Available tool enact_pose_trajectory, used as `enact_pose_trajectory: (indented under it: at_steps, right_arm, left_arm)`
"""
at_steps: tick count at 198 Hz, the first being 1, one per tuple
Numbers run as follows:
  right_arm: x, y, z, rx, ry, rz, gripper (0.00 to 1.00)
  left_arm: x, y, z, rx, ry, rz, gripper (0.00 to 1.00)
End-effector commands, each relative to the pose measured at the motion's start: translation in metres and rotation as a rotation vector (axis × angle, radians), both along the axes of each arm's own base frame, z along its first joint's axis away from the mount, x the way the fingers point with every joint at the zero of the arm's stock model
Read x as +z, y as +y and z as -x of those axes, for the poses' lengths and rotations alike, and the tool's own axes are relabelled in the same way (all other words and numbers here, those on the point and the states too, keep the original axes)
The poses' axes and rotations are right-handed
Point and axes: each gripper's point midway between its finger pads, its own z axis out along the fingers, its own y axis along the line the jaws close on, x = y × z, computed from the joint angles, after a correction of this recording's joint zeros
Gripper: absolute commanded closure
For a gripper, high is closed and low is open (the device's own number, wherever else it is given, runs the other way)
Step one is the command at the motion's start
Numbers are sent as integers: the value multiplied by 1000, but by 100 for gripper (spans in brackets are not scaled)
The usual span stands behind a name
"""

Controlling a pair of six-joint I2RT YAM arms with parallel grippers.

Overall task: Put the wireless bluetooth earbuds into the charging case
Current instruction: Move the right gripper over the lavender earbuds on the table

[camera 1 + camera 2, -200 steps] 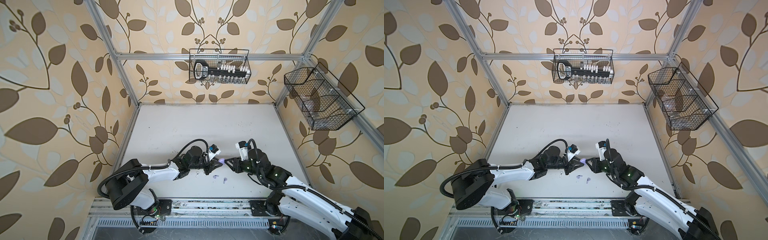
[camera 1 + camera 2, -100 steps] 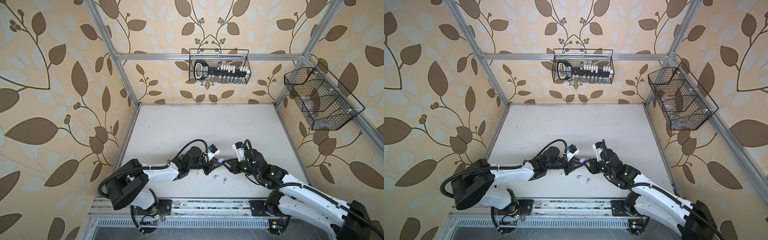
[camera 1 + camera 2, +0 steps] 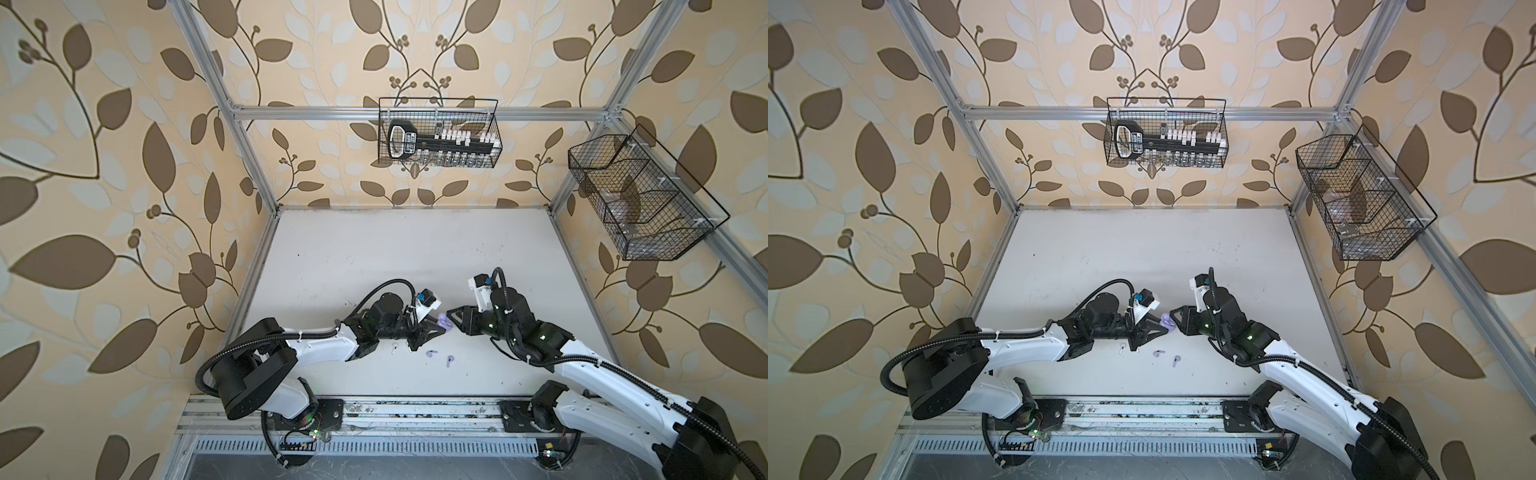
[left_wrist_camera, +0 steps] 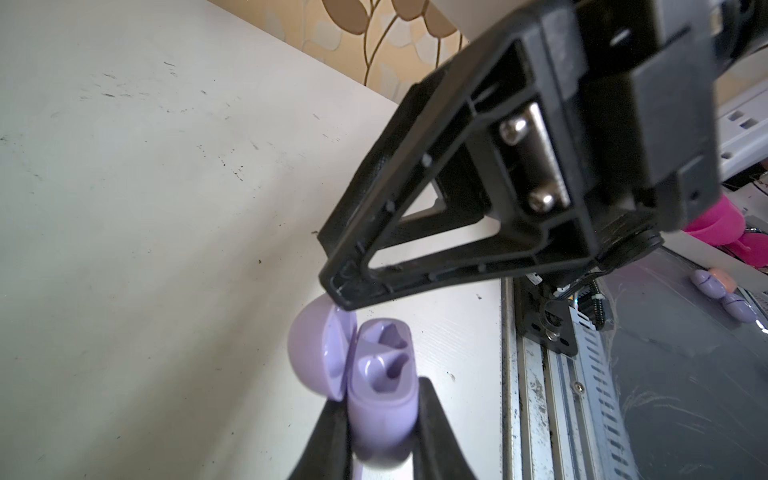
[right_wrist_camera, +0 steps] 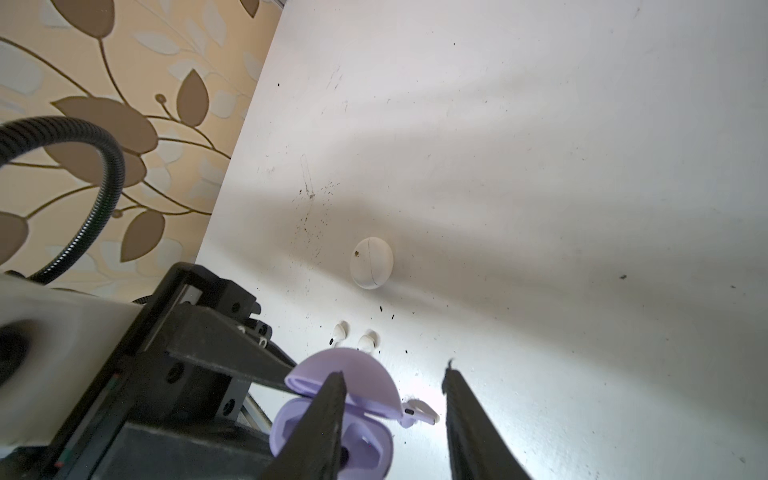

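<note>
A lilac charging case (image 4: 384,399) is held off the table with my left gripper (image 4: 380,401) shut on its base; its lid (image 4: 316,357) hangs open and both sockets are empty. In both top views the case (image 3: 444,322) (image 3: 1167,321) sits between the two grippers. My right gripper (image 5: 394,372) is open, one fingertip (image 4: 345,291) touching the lid's rim, nothing between its fingers. Two lilac earbuds (image 3: 432,353) (image 3: 449,360) lie on the table below the case. Two white earbuds (image 5: 338,331) (image 5: 368,341) lie near a shut white case (image 5: 371,263).
The aluminium rail (image 3: 415,409) runs along the table's front edge, close to both arms. A wire basket (image 3: 438,133) hangs on the back wall and another wire basket (image 3: 642,199) on the right wall. Pink and lilac items (image 4: 715,224) lie beyond the table's edge.
My right arm has moved left, bringing its fingertip up against the case's lid. The left gripper has kept still with the case in it.
</note>
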Motion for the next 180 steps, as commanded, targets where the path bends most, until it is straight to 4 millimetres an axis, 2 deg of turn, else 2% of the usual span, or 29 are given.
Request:
enact_pose_trajectory:
  at_steps: [1,38,60,79,124,180]
  right_arm:
    - [16,2,-5,8,-32,-6,60]
    - [33,-21,-4,-54,-61,53,60]
    - [35,-31,-1,-92,-48,75,59]
    - [30,-40,3,-134,-26,98,59]
    - [12,-48,18,-165,19,141,59]
    - [-11,-38,33,-139,74,177,60]
  left_arm:
    - [29,-3,4,-23,-65,81,100]
    - [30,2,-2,26,-93,70,99]
    - [34,5,-3,38,-105,78,99]
    - [40,8,-2,47,-116,91,100]
    - [48,20,-4,106,-156,98,100]
    - [42,26,23,85,-202,57,100]
